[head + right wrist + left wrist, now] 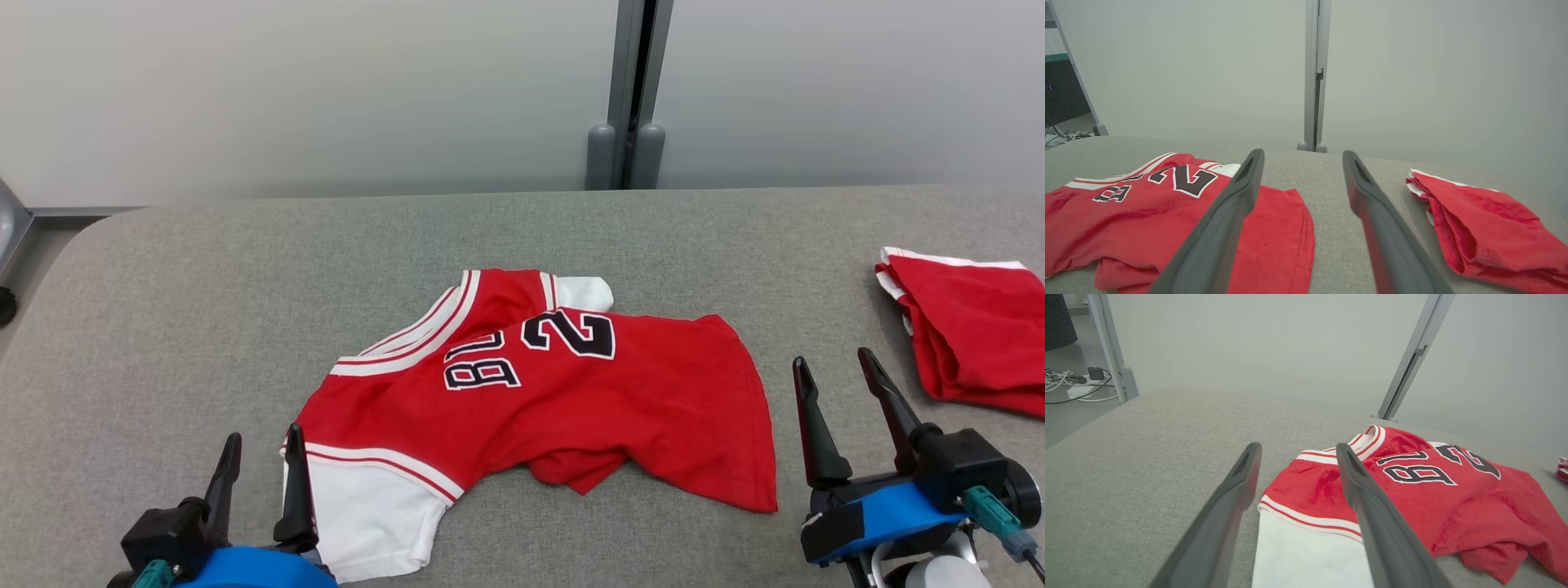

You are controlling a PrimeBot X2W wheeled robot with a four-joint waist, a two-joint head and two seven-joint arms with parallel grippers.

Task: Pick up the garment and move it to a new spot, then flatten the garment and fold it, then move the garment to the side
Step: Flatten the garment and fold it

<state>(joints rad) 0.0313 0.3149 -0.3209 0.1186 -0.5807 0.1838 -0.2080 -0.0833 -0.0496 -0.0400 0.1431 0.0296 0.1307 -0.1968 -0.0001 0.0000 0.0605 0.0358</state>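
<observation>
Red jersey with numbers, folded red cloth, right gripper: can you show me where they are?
Red jersey (571, 400): head view, red fabric below the numbers.
Folded red cloth (971, 327): head view, its top layer.
Right gripper (833, 361): head view, midway between its fingertips.

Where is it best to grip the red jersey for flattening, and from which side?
Judging by its pose, the white sleeve of the jersey, taken from the robot's side by the open left pincer: it lies flat and nearest, while the middle hem is bunched.
</observation>
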